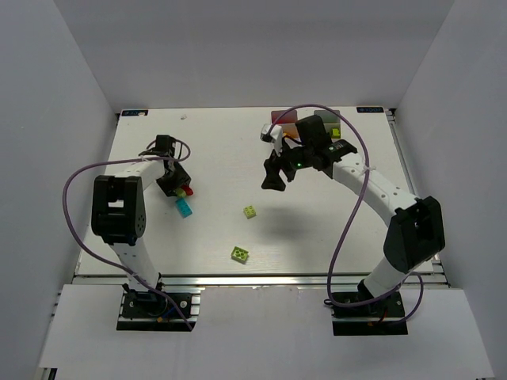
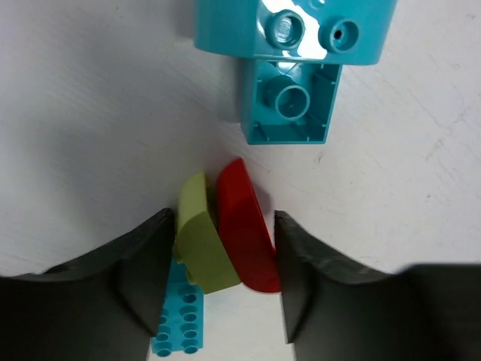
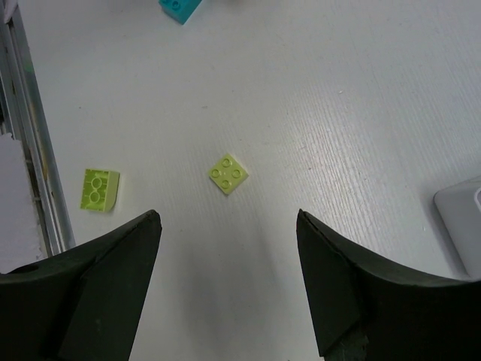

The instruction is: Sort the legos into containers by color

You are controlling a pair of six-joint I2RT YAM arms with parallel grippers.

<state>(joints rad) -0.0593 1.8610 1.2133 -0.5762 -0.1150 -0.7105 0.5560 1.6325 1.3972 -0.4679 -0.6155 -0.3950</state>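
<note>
In the left wrist view my left gripper (image 2: 223,218) has its jaws pressed on two legos at once, a lime brick (image 2: 201,244) and a red brick (image 2: 244,229) standing side by side. A cyan plate (image 2: 176,320) lies under them. Two cyan bricks (image 2: 289,101) lie just ahead. From above, the left gripper (image 1: 176,187) sits at the table's left over this cluster (image 1: 184,207). My right gripper (image 1: 273,172) hangs open and empty above the middle of the table. Below it lie a lime brick (image 3: 228,174) and a second lime brick (image 3: 100,189). The containers (image 1: 279,117) at the back right are partly hidden by the right arm.
The two loose lime bricks (image 1: 250,211) (image 1: 239,253) lie mid-table, toward the front. A white bin corner (image 3: 462,218) shows at the right edge of the right wrist view. The metal rail (image 3: 30,150) of the table's front edge runs along the left of that view. White walls enclose the table.
</note>
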